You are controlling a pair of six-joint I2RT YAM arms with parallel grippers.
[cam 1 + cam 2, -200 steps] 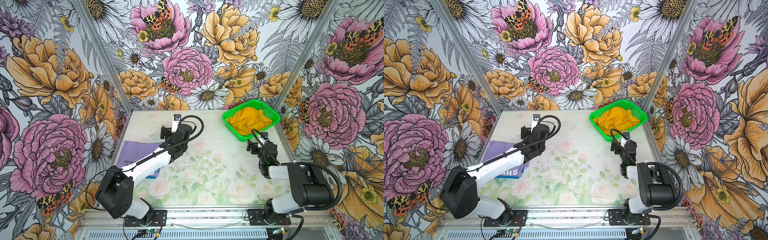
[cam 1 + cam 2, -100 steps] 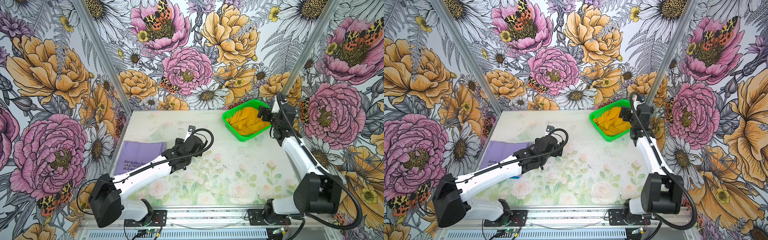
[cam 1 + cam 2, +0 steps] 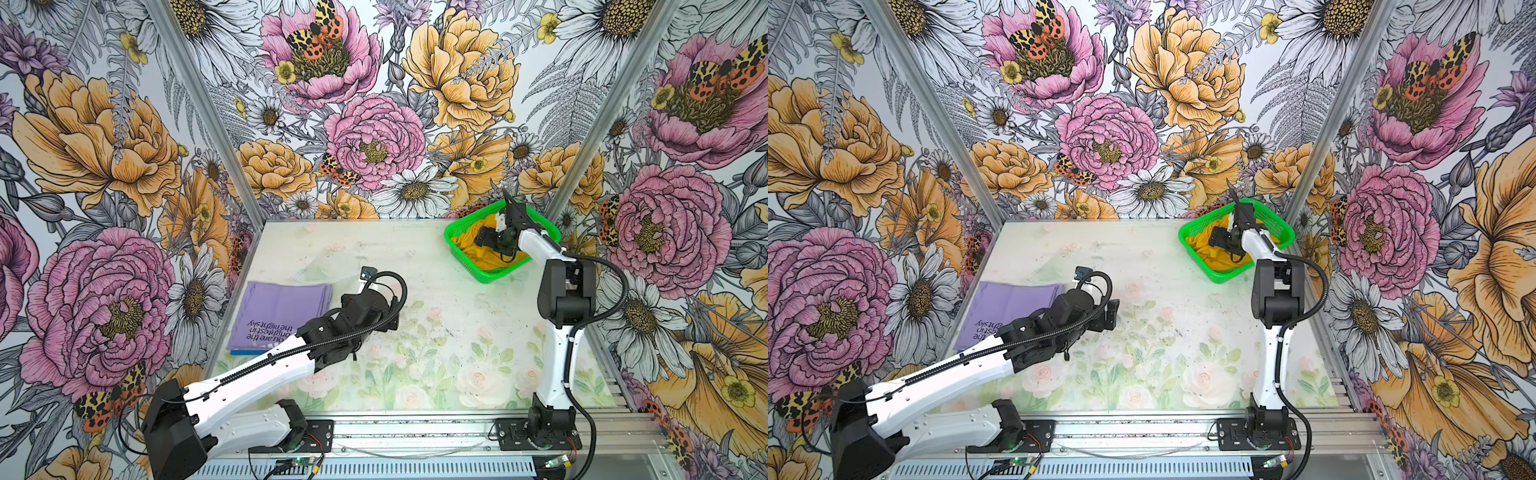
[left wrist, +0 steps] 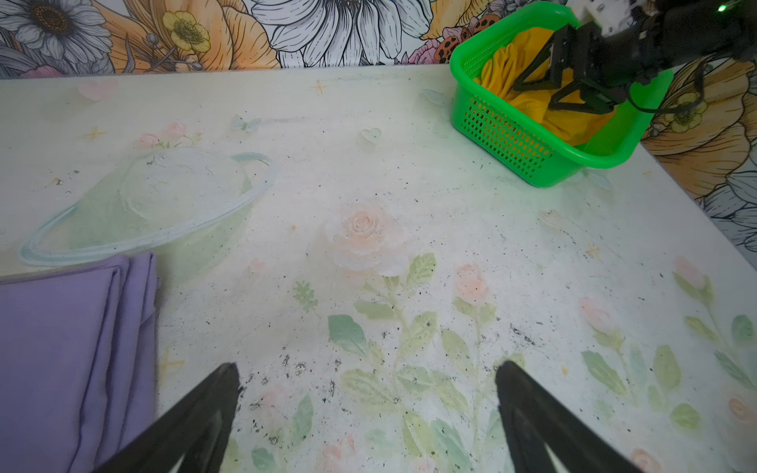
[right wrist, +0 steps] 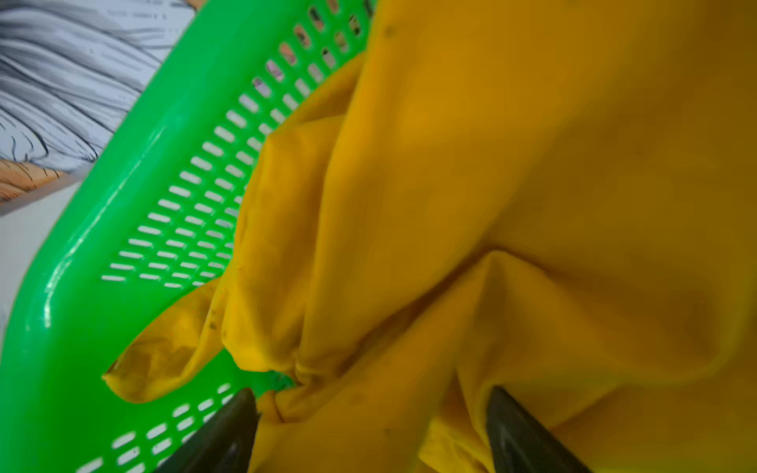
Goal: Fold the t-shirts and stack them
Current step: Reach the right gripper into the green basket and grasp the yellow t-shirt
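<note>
Yellow tee, crumpled in basket, is straddled by right gripper, jaws apart, unpinched; left gripper is held wide, empty, beside folded lavender tee; pickup step: pinch and lift-out are needed next

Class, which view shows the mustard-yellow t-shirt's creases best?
Right wrist view: the mustard-yellow t-shirt fills the frame close up. Left wrist view shows it small inside the green basket; both top views, partly behind the right arm.

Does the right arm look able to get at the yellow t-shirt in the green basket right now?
Probably yes: the right gripper is inside the green basket, jaws apart right at the yellow t-shirt, and nothing covers the cloth.
</note>
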